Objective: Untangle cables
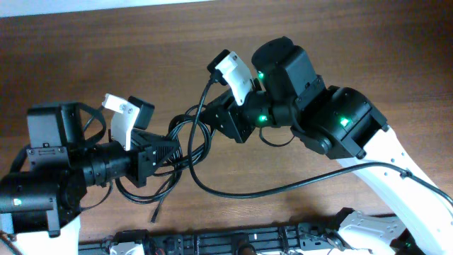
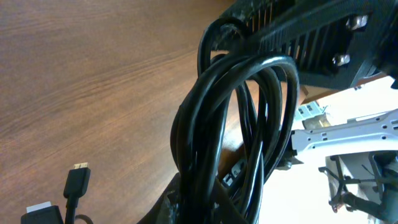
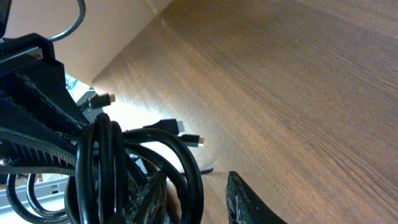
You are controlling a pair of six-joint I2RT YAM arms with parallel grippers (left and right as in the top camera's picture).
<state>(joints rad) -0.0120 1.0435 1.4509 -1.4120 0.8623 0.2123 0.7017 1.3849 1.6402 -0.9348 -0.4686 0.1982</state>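
My left pincer (image 1: 154, 157) is clamped shut on the cables (image 1: 185, 145), which are bunched between my two pincers at mid-table (image 1: 106, 42). Its wrist view shows two plugs (image 2: 78, 177), and its own fingers are cut off there. My right pincer (image 1: 216, 117) stands partly open, with loops against one finger (image 3: 152, 196). Three plug ends (image 3: 165, 126) show in its wrist view. I cannot count the strands.

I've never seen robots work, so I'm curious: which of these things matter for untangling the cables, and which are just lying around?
Part of the job: cables, left end effector, right end effector.

Just there: wooden table, thick cable wired to the right arm, dark hardware along the table's near edge.
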